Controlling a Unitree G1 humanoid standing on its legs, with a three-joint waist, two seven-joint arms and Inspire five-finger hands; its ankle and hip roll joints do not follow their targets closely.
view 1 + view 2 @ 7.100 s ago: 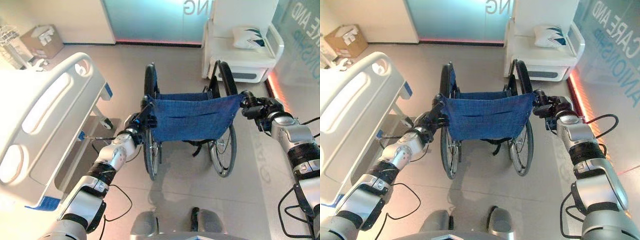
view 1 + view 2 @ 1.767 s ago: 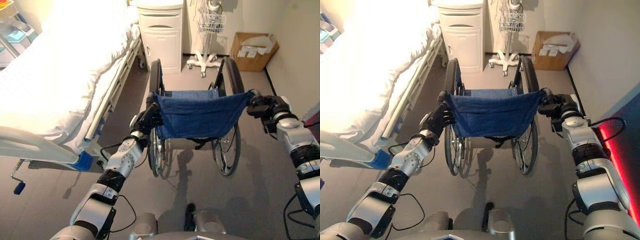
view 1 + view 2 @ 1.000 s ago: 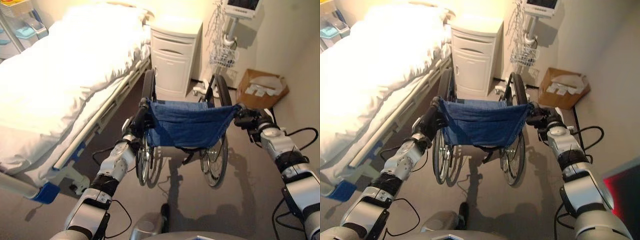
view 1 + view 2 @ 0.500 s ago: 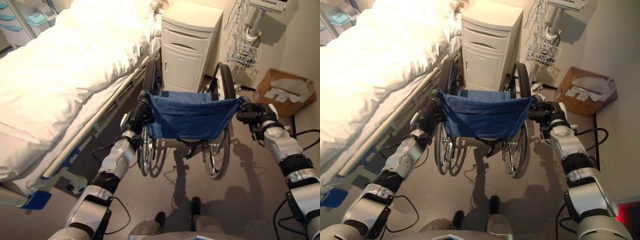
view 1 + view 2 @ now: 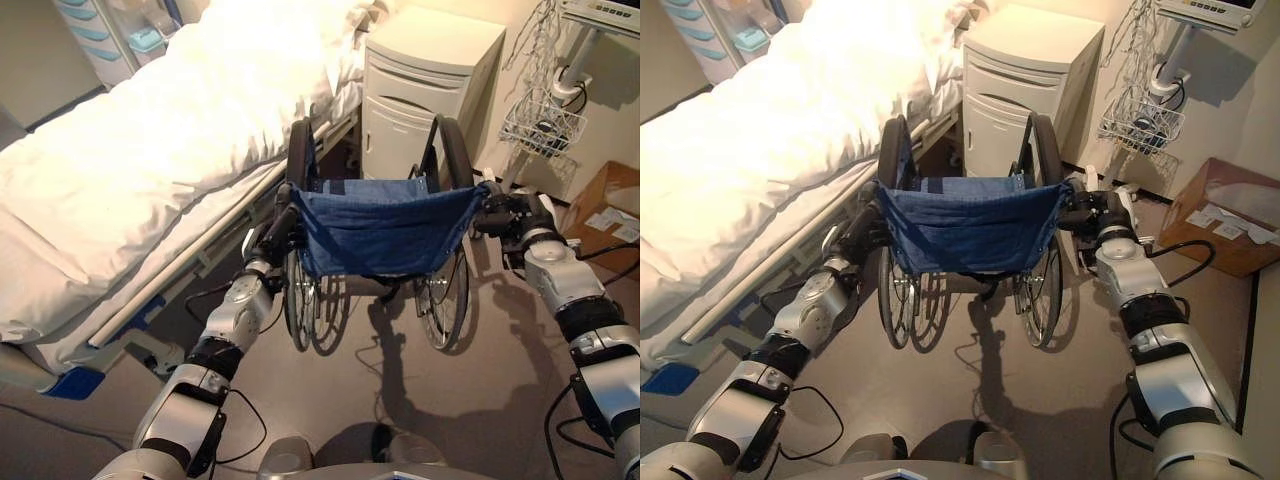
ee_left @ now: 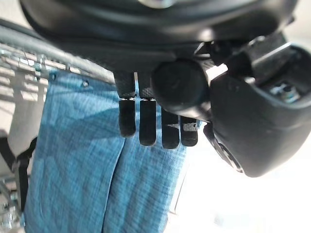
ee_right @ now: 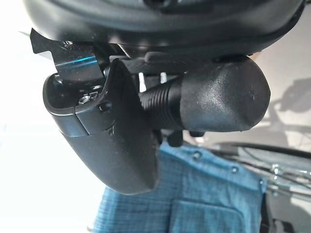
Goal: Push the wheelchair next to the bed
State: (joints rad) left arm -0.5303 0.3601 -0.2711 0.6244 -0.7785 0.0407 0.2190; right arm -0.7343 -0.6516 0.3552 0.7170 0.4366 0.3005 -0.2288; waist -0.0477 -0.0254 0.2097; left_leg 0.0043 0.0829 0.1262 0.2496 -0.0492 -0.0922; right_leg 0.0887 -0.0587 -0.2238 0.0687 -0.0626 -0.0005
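Note:
A wheelchair [image 5: 385, 228] with a blue cloth back and black wheels stands right in front of me, its left wheel [image 5: 300, 160] close beside the bed [image 5: 150, 150] with white bedding. My left hand [image 5: 275, 228] is shut on the left push handle [image 6: 177, 87]. On the other side my right hand [image 5: 510, 218] is shut on the right push handle [image 7: 214, 99]. In both wrist views the fingers [image 6: 146, 124] and thumb [image 7: 104, 131] curl round the black grips, with the blue cloth [image 7: 194, 204] beyond.
A white bedside cabinet [image 5: 425, 85] stands just ahead of the wheelchair. A wire basket on a stand [image 5: 545, 120] and a cardboard box [image 5: 610, 205] are at the right. The bed's side rail [image 5: 180, 285] runs along my left arm. Drawers [image 5: 100, 35] stand at the far left.
The view has shifted as I walked on; the wheelchair has rolled further forward along the bed and now stands closer to the white cabinet. Both hands keep their hold.

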